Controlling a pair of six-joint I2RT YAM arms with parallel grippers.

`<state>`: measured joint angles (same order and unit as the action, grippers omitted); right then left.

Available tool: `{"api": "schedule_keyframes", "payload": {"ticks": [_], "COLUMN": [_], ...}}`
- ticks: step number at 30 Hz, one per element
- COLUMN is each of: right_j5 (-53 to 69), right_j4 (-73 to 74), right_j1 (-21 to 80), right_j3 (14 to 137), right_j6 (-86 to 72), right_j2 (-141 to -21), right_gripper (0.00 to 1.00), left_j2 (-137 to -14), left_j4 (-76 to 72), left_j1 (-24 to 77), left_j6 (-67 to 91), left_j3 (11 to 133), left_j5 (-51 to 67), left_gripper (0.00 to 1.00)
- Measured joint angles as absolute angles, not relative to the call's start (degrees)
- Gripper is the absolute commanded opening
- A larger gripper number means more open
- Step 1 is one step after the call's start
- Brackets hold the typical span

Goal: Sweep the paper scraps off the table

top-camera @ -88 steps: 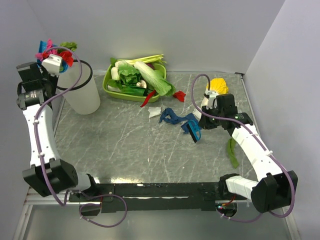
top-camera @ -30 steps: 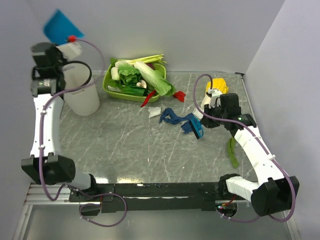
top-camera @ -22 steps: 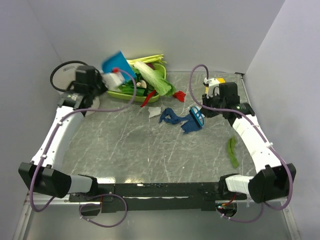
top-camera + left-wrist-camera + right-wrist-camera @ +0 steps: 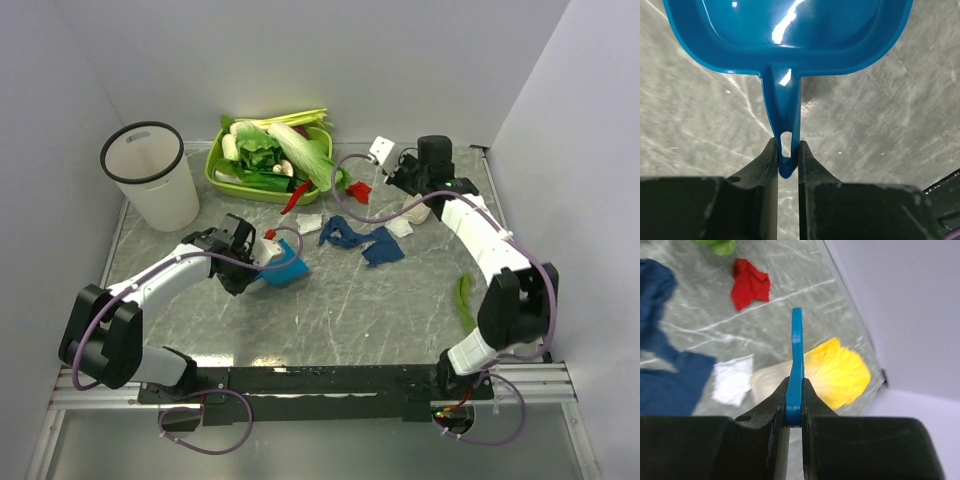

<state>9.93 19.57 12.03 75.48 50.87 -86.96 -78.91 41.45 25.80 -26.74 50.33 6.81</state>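
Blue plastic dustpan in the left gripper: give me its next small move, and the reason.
Probably ease the blue plastic dustpan, clamped by its handle in the left gripper, toward the crumpled dark blue paper scraps. Bare grey-green table separates them, so a sweep now would likely fall short of the pan.

White bin (image 4: 165, 205) far L; veg tray (image 4: 214, 165) beside; blue dustpan (image 4: 287, 272) nearer; blue-handled brush (image 4: 797, 350) R.
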Motion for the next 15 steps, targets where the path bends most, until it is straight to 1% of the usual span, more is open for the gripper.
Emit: {"api": "schedule_keyframes", "payload": {"ticks": [9, 15], "right_j5": [14.6, 15.6], "right_j4": [8.7, 2.9], "right_j1": [11.6, 11.7], "right_j3": [76.9, 83.0], "right_j6": [63.7, 71.3], "right_j2": [-103.4, -114.6], "right_gripper": [0.0, 0.0], "left_j2": [-79.0, -78.2], "left_j4": [40.1, 40.2], "left_j1": [26.0, 26.0], "left_j6": [-25.8, -25.8], "left_j3": [42.4, 42.1], "left_j5": [3.9, 3.1], "left_gripper": [0.01, 0.01]}}
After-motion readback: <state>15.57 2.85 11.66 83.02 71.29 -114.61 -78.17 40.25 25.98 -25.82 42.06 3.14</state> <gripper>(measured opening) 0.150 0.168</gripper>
